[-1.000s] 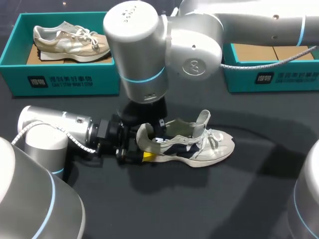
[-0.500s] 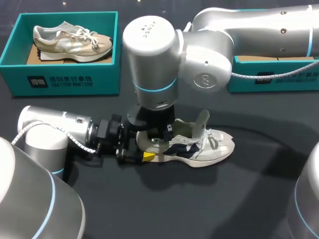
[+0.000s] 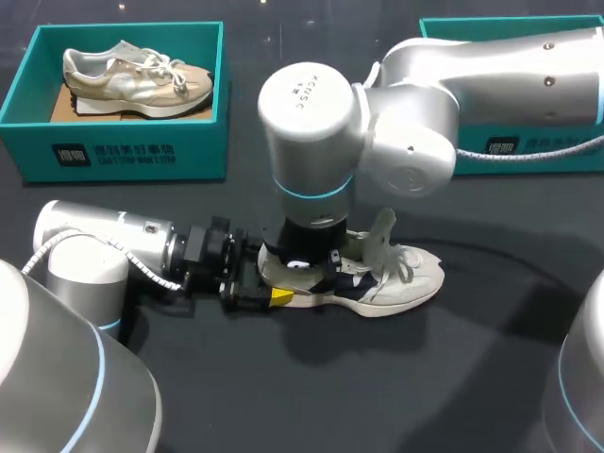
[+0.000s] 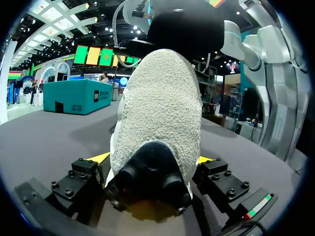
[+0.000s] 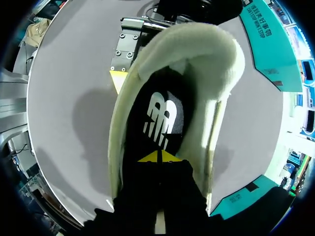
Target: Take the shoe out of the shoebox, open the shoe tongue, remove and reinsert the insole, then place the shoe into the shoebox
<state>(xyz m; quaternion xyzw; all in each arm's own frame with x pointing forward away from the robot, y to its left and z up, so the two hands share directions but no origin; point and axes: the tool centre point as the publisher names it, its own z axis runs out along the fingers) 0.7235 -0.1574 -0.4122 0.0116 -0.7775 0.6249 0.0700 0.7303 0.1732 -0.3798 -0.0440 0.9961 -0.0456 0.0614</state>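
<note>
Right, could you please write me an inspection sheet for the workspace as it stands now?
Surface: dark table.
Job's things: shoe on its sole mid-table, tongue raised; left shoebox holds a second shoe; right shoebox partly hidden by right arm.
Clutter: nothing seen.
Grippers: left gripper clamps the shoe's heel from both sides; right gripper, tips together, inside the shoe above the insole.
Cables: white cable on left arm, another on right arm.
Surroundings: exhibition hall with booths, screens and people.

We log the shoe (image 3: pixel 406 274) mid-table, heel leftward in our left gripper (image 3: pixel 269 285); left shoebox (image 3: pixel 132 156) far left, right shoebox (image 3: pixel 533 151) far right.
</note>
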